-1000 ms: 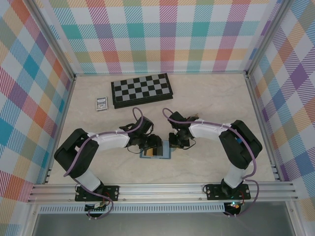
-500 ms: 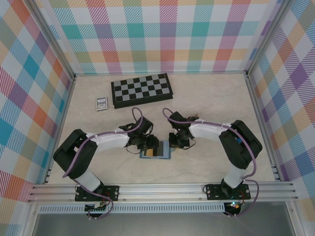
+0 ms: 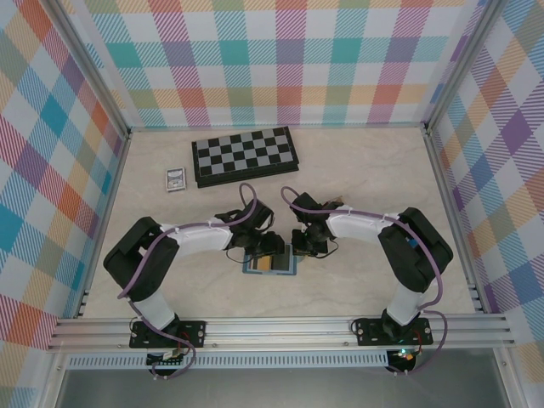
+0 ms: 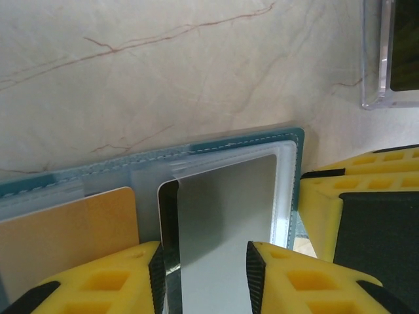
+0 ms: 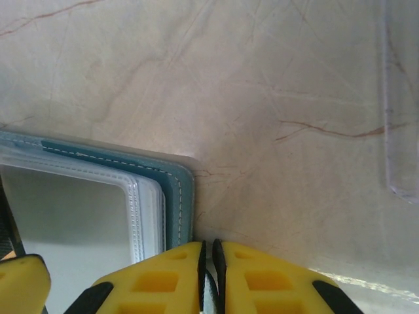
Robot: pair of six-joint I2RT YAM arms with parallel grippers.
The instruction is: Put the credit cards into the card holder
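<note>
Between the part-open left fingers (image 4: 111, 281), the credit card (image 4: 219, 216) could be buckled against the card holder (image 4: 249, 140) if skewed; right fingers (image 5: 163, 275) almost closed, grip unclear.

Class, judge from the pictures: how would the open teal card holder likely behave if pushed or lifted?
The card holder looks thin and flat, so probably light, likely to slide on the smooth table when pushed. Its stitched cover and clear sleeves suggest it would flop or fold if lifted by one edge.
</note>
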